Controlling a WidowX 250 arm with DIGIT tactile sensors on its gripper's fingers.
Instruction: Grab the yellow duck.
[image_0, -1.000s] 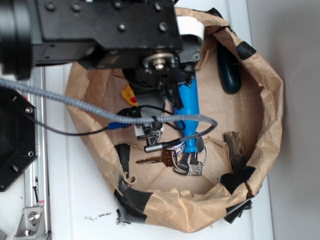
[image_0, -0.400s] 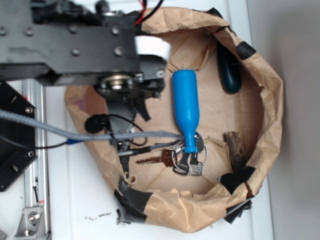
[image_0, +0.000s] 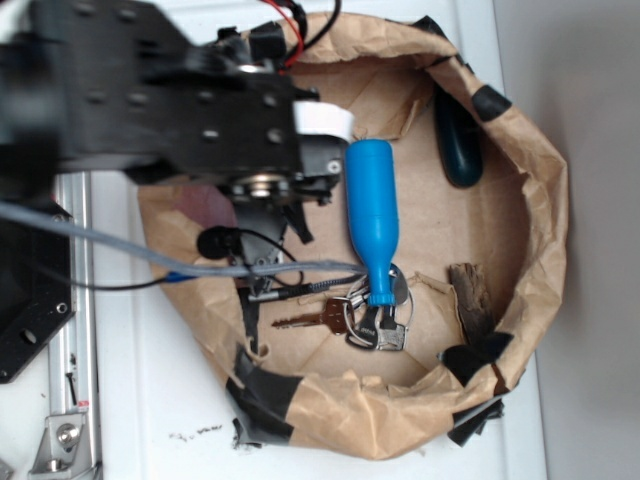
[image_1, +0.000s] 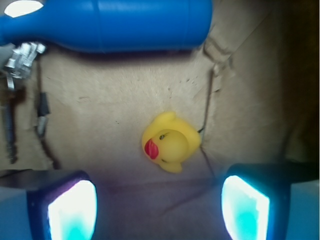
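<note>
Arm shifted left, jaws apart, smooth rounded yellow duck (image_1: 169, 143) on crumpled paper (image_1: 115, 115)

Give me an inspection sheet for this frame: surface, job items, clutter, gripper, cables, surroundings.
Surface: brown paper tray with rolled-up rim, patched with black tape, creased floor.
Job items: yellow duck lying on the paper, red beak toward the left of the wrist view; hidden under the arm in the exterior view.
Clutter: blue bottle lying on its side; bunch of keys at its neck; dark oval object by the far rim; small brown chunk.
Gripper: gripper open, above the duck, one finger on each side, not touching it.
Cables: grey cable and thin black wire cross the tray.
Surroundings: white tabletop, metal rail on the left.
</note>
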